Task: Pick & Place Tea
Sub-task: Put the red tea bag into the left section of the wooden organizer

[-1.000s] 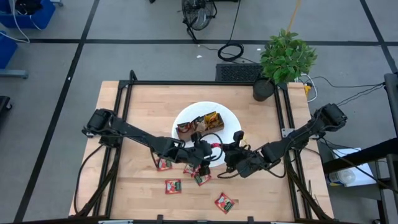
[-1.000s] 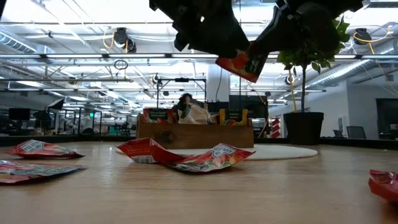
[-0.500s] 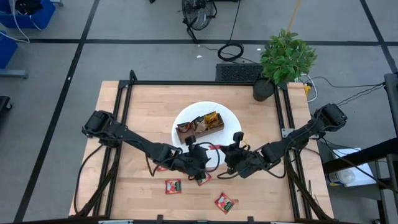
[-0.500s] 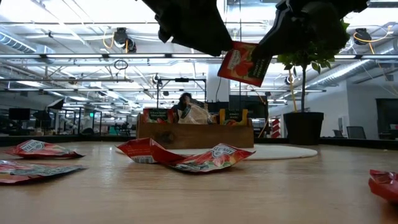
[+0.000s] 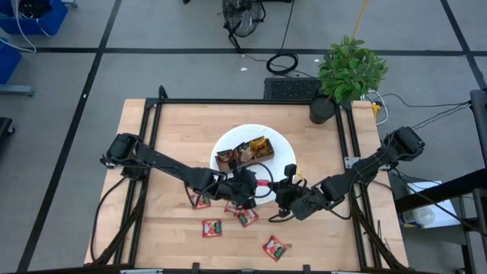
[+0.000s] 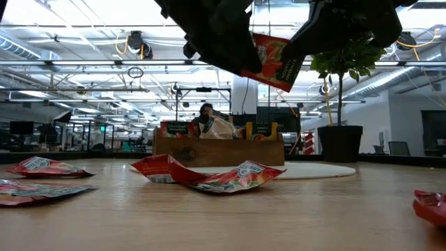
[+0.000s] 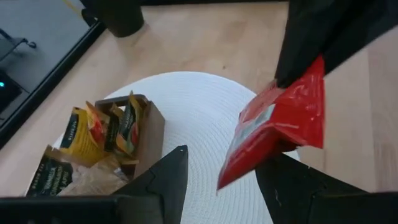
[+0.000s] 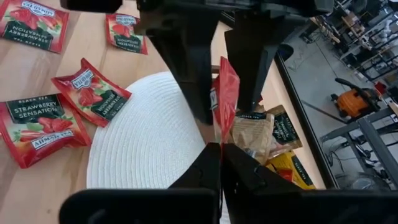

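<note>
Loose tea bags on table at left, left gripper fingers spread either side of red tea bag in mid-air above white mat, right gripper pinching it, tray behind

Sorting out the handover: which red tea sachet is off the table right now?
The red sachet pinched in the right hand, hanging between the left hand's open fingers above the white mat; the others lie flat.

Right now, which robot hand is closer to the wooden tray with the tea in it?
Left. The left gripper hangs just beside the wooden tray, over the white mat. The right gripper holds a red tea sachet slightly farther off.
</note>
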